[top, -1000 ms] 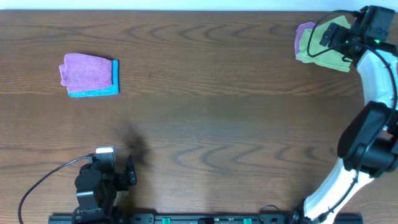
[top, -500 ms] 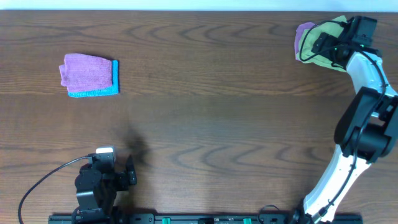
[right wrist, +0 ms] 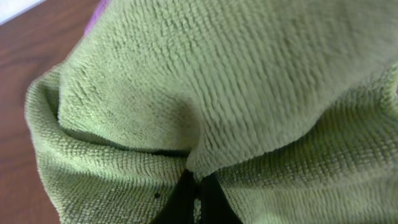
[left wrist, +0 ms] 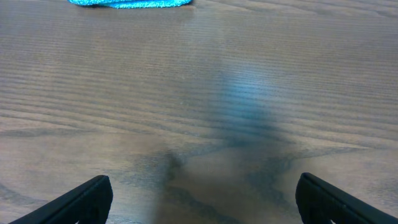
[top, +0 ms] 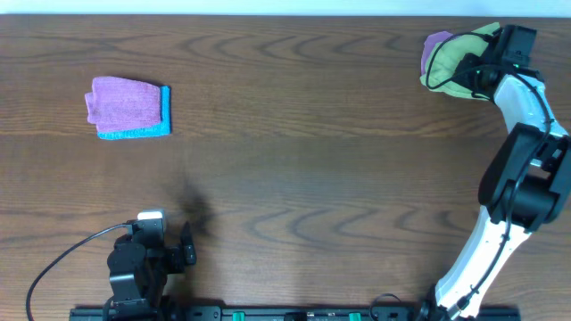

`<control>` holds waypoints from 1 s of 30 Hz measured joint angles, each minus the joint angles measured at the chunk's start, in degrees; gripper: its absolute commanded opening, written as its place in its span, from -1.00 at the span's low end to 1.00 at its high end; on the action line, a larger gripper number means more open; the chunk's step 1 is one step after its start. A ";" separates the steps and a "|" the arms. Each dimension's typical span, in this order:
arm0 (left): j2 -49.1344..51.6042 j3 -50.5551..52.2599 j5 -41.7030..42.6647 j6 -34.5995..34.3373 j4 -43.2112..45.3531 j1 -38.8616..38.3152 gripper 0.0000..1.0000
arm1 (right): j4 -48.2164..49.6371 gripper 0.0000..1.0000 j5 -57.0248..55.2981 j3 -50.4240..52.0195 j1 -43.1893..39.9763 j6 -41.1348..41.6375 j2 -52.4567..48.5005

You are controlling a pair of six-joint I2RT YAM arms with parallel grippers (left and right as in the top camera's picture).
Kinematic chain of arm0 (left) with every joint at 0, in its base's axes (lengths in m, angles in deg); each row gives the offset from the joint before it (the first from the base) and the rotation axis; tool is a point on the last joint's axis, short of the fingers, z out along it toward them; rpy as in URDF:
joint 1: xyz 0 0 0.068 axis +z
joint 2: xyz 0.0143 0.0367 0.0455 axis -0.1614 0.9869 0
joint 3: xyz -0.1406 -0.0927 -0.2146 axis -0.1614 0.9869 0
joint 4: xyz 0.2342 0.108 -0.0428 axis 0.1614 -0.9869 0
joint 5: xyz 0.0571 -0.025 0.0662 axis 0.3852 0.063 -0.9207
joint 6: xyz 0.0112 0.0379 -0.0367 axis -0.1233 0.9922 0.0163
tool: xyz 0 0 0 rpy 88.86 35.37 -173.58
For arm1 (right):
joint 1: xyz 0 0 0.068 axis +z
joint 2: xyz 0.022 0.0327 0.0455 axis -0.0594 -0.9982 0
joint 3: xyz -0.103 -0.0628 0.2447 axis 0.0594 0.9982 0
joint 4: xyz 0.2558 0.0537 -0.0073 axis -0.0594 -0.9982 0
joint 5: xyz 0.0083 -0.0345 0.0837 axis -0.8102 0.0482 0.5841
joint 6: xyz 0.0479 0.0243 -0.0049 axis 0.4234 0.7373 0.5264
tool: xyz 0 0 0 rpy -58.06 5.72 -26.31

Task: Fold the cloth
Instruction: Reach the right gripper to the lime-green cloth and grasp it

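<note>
A green cloth [top: 457,59] lies bunched at the far right of the table, on top of a purple cloth [top: 435,43] whose edge shows at its left. My right gripper [top: 475,71] is shut on a raised fold of the green cloth [right wrist: 217,74]. In the right wrist view its black fingertips meet with the fabric pinched between them, at the gripper's [right wrist: 198,182] tip. My left gripper [top: 188,246] rests near the front left edge. In the left wrist view this gripper [left wrist: 202,199] is open over bare wood, holding nothing.
A folded purple cloth [top: 125,101] lies on a folded blue cloth [top: 164,109] at the far left. The blue cloth's edge [left wrist: 130,3] shows at the top of the left wrist view. The table's far edge [top: 285,15] runs just behind the green cloth.
My right gripper moved onto the green cloth and shut on it, bunching the cloth upward. The left arm has not moved.
</note>
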 measured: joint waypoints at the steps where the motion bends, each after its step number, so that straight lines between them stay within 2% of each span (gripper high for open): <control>1: 0.00 0.00 0.00 0.00 -0.02 0.00 0.91 | -0.52 -0.97 0.07 0.00 0.00 0.00 0.00; 7: 0.00 0.00 0.00 0.00 -0.02 0.00 0.91 | -5.01 -0.97 0.35 0.00 0.07 -1.16 2.62; 15: 0.00 0.00 0.00 0.00 0.00 0.00 0.91 | -15.56 -0.97 0.42 -0.20 1.97 -3.82 17.68; 22: 0.00 0.00 0.00 0.00 0.00 0.00 0.91 | -29.42 -0.98 0.50 -0.61 4.90 -5.31 26.05; 30: 0.00 0.00 0.00 0.00 -0.02 0.00 0.91 | -46.31 -0.97 1.16 -0.66 10.54 -8.66 27.67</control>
